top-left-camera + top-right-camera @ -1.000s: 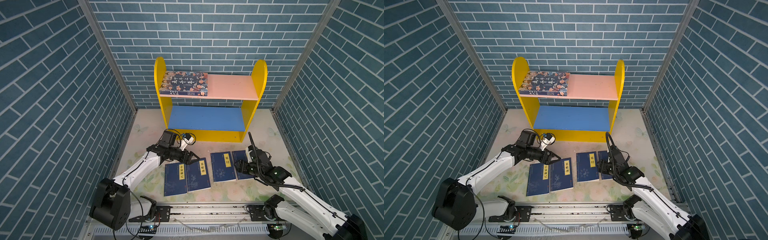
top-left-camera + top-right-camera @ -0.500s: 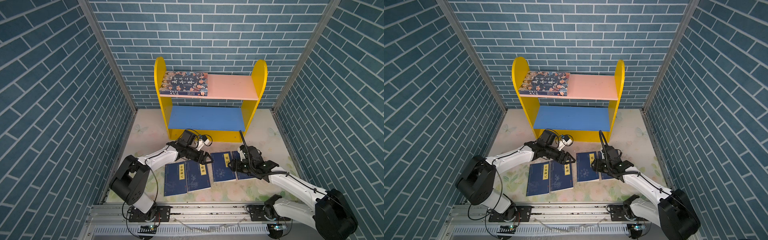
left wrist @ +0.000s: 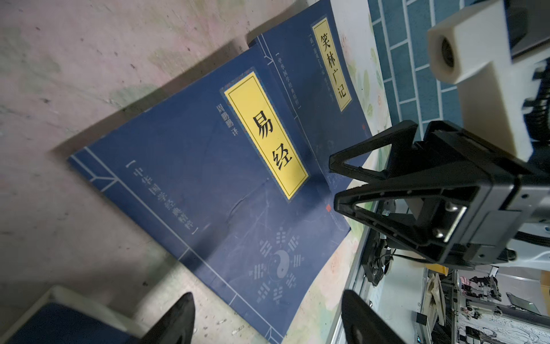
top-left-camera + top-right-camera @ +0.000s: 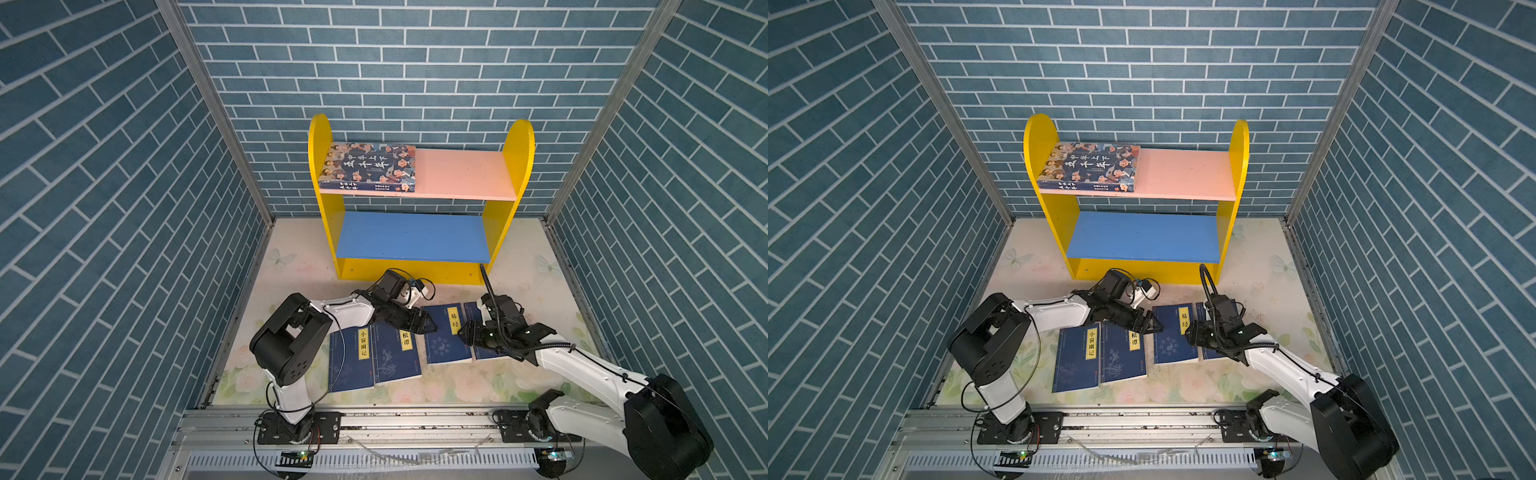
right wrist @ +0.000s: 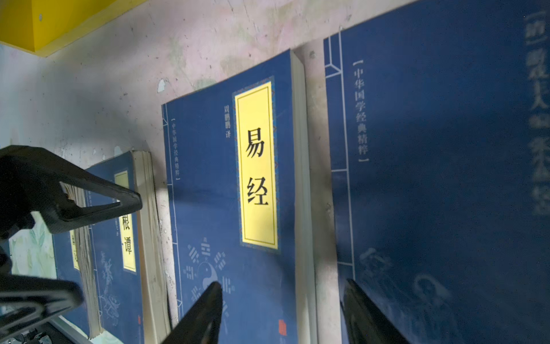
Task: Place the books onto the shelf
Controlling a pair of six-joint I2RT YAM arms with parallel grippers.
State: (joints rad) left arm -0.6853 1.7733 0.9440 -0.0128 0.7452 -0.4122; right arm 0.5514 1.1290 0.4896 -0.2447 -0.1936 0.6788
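Four thin navy paperbacks with yellow title labels lie flat in a row on the pale floral mat [image 4: 291,266]. They are in front of the small wooden shelf [image 4: 517,162] with yellow round-topped sides. Counted from the left arm's side.

Hidden / unclear:
- Fourth navy book [image 4: 472,311]: mostly under the right gripper [image 4: 463,334] and its wrist in both top views. Only the far end and a strip of the near edge show. Its label is out of frame in the right wrist view.
- Second navy book [image 4: 395,357]: far end under the left gripper [image 4: 428,325], top of the label covered.
- First navy book [image 4: 351,363]: far corner behind the left arm.
- Whether either gripper touches a cover: cannot tell.

Grippers:
- Left gripper: black fingers spread wide, nothing between them. Tips sit at the edge of the third navy book [image 4: 446,343] that faces the second.
- Right gripper: fingers parted, nothing grasped. In the right wrist view one fingertip [image 5: 212,297] is over the third cover and the other over the fourth, straddling the gap.

Appearance:
- Third navy book: white ruled lines along the spine side, yin-yang with trigrams at the near end.
- Thick cartoon-cover book [image 4: 370,168]: flat on the pink upper board [image 4: 461,174], against the left yellow side.
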